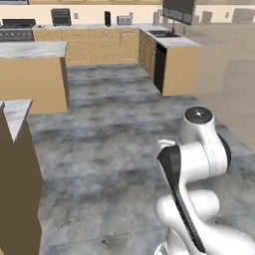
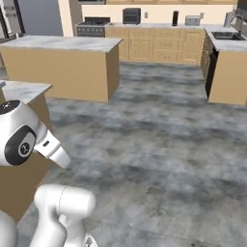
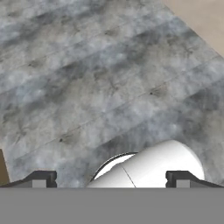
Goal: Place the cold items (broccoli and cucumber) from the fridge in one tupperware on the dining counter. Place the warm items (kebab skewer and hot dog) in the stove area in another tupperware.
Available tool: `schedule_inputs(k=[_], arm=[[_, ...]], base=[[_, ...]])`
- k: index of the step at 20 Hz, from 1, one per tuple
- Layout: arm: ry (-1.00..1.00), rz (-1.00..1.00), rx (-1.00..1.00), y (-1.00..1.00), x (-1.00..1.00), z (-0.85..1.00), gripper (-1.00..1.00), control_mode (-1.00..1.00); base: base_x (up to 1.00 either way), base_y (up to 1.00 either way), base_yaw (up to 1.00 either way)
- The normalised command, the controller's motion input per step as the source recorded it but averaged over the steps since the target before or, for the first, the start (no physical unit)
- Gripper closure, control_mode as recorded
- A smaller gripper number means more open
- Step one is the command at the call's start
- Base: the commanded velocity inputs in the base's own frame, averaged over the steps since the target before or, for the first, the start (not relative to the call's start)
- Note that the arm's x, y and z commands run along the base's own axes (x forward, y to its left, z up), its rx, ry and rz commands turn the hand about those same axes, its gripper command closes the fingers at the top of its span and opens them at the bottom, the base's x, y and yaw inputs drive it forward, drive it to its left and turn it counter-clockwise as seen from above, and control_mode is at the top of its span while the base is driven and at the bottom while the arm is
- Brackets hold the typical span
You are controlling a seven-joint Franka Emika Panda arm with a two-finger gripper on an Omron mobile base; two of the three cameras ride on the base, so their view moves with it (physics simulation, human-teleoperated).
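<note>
Pointing down at bare grey floor (image 3: 109,78), gripper (image 3: 111,179) spread wide and holding nothing, arm tucked, likely for driving between counters.

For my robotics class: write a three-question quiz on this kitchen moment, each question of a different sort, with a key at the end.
1. True or false: the end effector holds a cucumber.
2. Multiple choice: what lies in front of the end effector in the hand view? A) a fridge shelf B) the grey floor C) a tupperware
3. Fill in: in the right base view, the black microwave stands on the back counter to the ____ of the stove.

Key
1. False: its fingertips stand wide apart with nothing between them.
2. B
3. right
</note>
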Motion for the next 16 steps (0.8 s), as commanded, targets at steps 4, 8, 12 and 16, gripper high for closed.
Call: schedule_inputs(k=[4, 8, 12, 16], arm=[[0.00, 0.00, 0.00, 0.00, 0.00, 0.00, -1.00, 1.00], [0.00, 0.00, 0.00, 0.00, 0.00, 0.00, -1.00, 1.00], [0.00, 0.00, 0.00, 0.00, 0.00, 0.00, -1.00, 1.00], [0.00, 0.00, 0.00, 0.00, 0.00, 0.00, -1.00, 1.00]], base=[[1.00, -0.78, 0.00], [1.00, -0.51, 0.00], [1.00, -0.28, 0.00], [1.00, -0.04, 0.00]])
